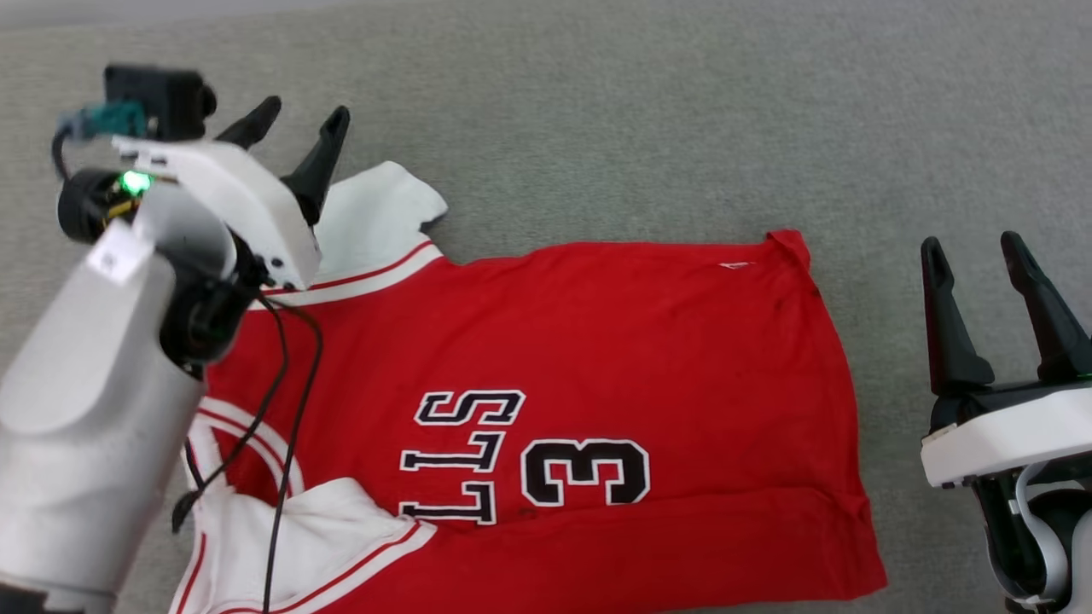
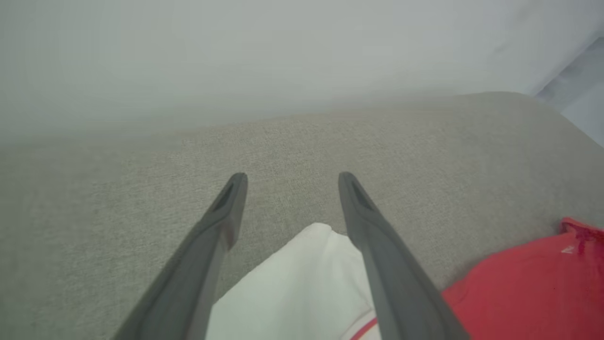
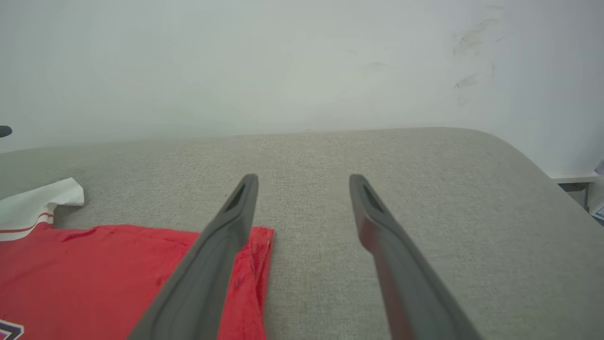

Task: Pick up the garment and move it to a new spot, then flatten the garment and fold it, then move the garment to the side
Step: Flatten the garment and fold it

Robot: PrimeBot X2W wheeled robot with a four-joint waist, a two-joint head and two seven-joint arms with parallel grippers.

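just one garment [image 1: 597, 341], two white sleeves on its left side, far sleeve [image 1: 380, 213] and near sleeve [image 1: 316, 529], two grippers, left gripper [image 1: 305, 107] and right gripper [image 1: 971, 240], two dark fingers each so four total, one grey cushion [image 1: 648, 111], one green light [image 1: 134, 182]

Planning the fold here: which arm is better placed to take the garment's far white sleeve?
Left, probably. The left gripper hangs open over the far white sleeve, whose tip shows between its fingers. The right gripper, open too, stands off the garment beside its hem.
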